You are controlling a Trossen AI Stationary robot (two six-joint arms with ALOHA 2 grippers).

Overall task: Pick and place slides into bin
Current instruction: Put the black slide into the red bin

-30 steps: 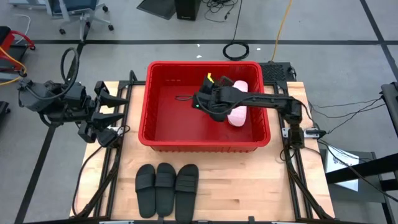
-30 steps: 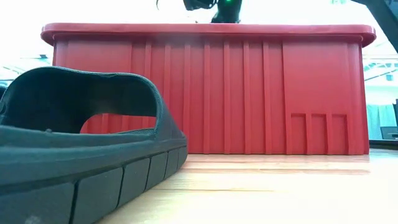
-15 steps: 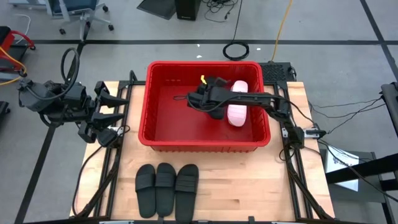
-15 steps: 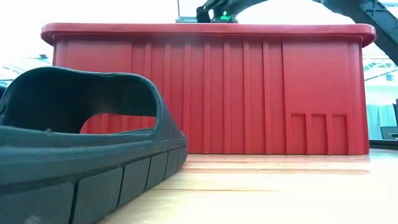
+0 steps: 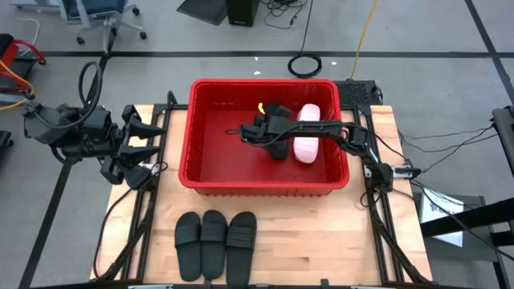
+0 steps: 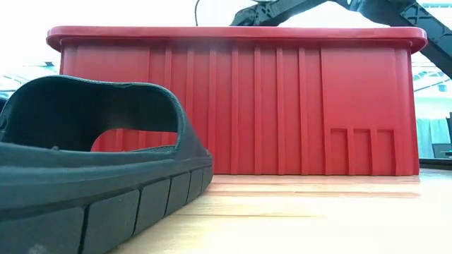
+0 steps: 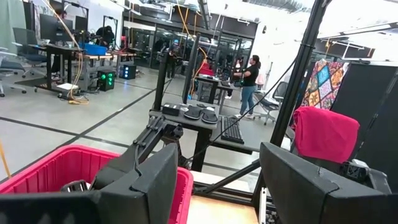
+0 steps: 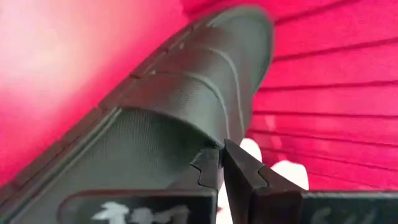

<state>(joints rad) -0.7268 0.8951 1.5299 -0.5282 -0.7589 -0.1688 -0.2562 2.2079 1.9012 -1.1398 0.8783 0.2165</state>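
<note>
Black slide (image 5: 278,128) seemingly lies lengthwise beside pink slide (image 5: 306,132).

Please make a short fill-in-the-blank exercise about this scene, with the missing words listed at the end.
1. On the table in front of the red bin lie ___ black slides.
2. The right gripper is over the bin with its jaws ___.
3. Beside the black slide in the bin lies a ___ slide.

Missing words: three; shut; pink

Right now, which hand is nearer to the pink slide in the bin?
The right. The right hand is inside the bin, just beside the pink slide. The left hand waits outside the bin, off its left wall.
</note>
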